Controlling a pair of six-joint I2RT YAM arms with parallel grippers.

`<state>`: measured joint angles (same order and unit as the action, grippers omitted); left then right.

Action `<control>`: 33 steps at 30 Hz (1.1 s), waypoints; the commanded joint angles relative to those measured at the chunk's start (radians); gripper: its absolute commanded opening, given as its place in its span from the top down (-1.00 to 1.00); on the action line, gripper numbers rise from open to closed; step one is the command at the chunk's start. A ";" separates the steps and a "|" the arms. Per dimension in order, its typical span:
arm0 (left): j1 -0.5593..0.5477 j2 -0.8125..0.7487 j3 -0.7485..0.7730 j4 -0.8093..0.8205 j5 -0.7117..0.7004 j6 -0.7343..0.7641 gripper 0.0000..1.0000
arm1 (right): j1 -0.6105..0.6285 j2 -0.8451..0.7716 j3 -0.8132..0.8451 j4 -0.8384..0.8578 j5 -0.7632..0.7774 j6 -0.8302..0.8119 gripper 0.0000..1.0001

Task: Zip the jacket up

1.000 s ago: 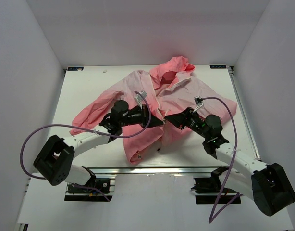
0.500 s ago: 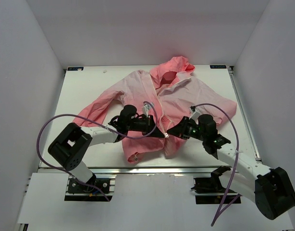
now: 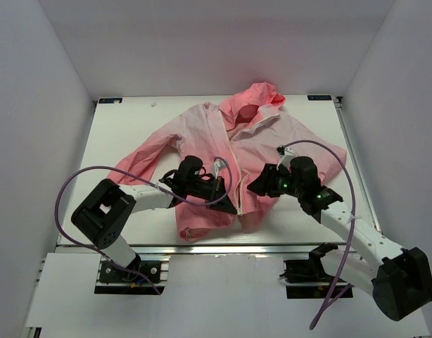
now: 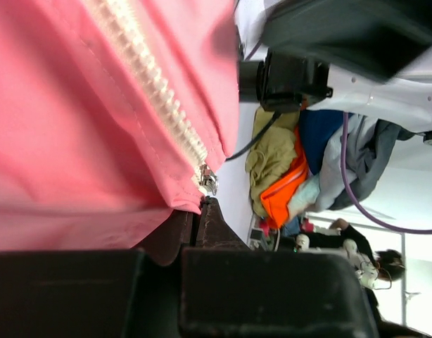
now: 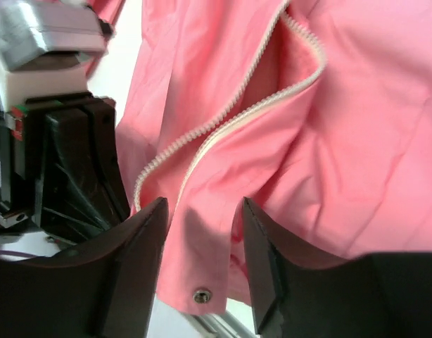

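- The jacket (image 3: 223,155) lies spread on the white table (image 3: 131,127). Its hood is at the far side, a sleeve trails off to the left, and the hem points at the near edge.
- In the last second both grippers slid from mid-chest down toward the hem. The lower front came with them, so the white zipper (image 3: 233,165) now runs in a much straighter line toward you.
- The two front edges gaped near the bottom a second ago and now pretty much meet there.
- Your left gripper (image 4: 200,218) is clamped on the hem fabric, right under the small metal piece (image 4: 207,181) at the zipper's bottom end. I'd call that your anchor.
- Your right gripper (image 5: 202,260) has backed off a bit to the right. Its fingers are spread with nothing between them, and it hovers over the lower right panel beside the two tooth rows.
- My guess is the straightening is done and the zip-up itself hasn't started. The teeth still part further up in the right wrist view.
- There's a little snap stud (image 5: 200,295) on the hem below that gripper.
- The cell has plain white walls and an aluminium rail (image 3: 223,248) along the near edge.
- Past the table, the left wrist view catches a pile of orange and olive clothing (image 4: 279,176) and someone with dark hair (image 4: 385,260).
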<state>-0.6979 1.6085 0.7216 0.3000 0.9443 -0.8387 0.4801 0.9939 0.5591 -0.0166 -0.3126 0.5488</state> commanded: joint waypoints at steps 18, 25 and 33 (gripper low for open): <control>-0.012 -0.065 0.105 -0.268 0.050 0.073 1.00 | 0.776 -0.058 0.347 -0.555 0.690 -0.544 -0.20; -0.012 -0.087 0.099 -0.282 0.045 0.067 1.00 | 0.873 0.026 0.328 -0.548 0.748 -0.596 -0.16; -0.012 -0.087 0.098 -0.283 0.045 0.067 1.00 | 0.897 0.077 0.279 -0.424 0.782 -0.635 -0.15</control>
<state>-0.7006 1.5669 0.8013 0.0288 0.9581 -0.7818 1.3705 1.0771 0.8524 -0.5278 0.4313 -0.0486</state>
